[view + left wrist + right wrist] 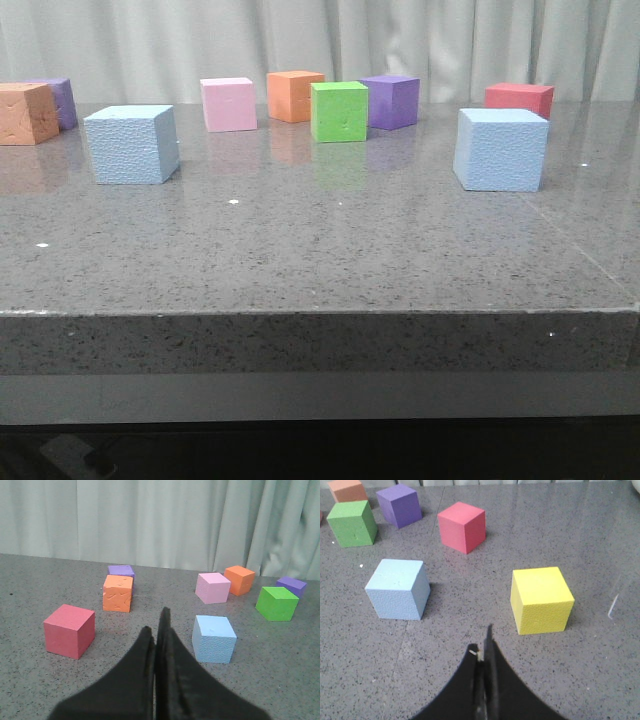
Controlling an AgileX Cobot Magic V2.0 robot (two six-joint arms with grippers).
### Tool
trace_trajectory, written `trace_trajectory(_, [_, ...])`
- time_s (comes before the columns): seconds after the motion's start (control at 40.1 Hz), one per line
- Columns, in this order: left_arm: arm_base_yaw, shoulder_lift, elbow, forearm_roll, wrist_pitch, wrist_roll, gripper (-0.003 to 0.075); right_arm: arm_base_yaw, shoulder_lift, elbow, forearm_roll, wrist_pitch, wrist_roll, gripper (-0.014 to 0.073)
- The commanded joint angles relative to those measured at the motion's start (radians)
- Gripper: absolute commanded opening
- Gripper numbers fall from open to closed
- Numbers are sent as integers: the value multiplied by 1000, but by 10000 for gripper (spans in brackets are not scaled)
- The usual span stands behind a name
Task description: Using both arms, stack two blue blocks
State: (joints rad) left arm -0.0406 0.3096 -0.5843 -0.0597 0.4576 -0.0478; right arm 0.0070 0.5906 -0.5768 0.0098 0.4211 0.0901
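Front view shows the left blue block [132,144] at the table's [320,260] left and the right blue block [500,149] at its right, well apart, with pink [228,104], orange [294,95], green [339,111] and purple [391,101] cubes farther back between them. The left gripper [159,630] and right gripper [482,645] are both pressed together, holding nothing. The pebbled foam is probably light, soft and grippy; pinch opposite flat side faces, gently.
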Motion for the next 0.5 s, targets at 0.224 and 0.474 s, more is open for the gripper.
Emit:
trace_trajectory(0.224, [3, 16, -34, 98, -71, -4, 447, -7, 6, -36, -26, -98, -1, 525])
trace_trajectory(0.474, [3, 16, -34, 94, -71, -4, 459, -7, 6, -36, -26, -92, -1, 551])
